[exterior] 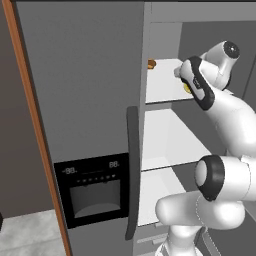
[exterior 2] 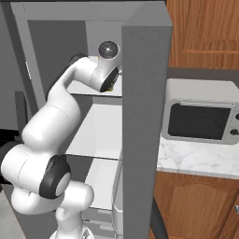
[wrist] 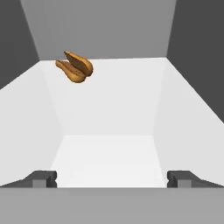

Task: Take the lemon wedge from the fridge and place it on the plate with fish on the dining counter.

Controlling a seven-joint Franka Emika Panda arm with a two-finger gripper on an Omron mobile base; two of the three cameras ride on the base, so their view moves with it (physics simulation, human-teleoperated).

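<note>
Your gripper point(wrist: 112, 178) stands wide and empty over the fridge point(exterior: 85, 100) shelf point(wrist: 109, 109); your arm hides most of the lemon wedge point(exterior: 186, 88); an orange-brown lump point(wrist: 75, 67) sits at the shelf's far left corner.

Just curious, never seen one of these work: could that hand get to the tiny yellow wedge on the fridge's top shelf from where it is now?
Probably yes: the hand is open above the white top shelf, close to the tiny yellow lemon wedge, with nothing between.

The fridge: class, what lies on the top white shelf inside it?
On the fridge top shelf an orange-brown lump sits near the back. A bit of yellow peeks past the arm; the open end effector covers the rest.
</note>
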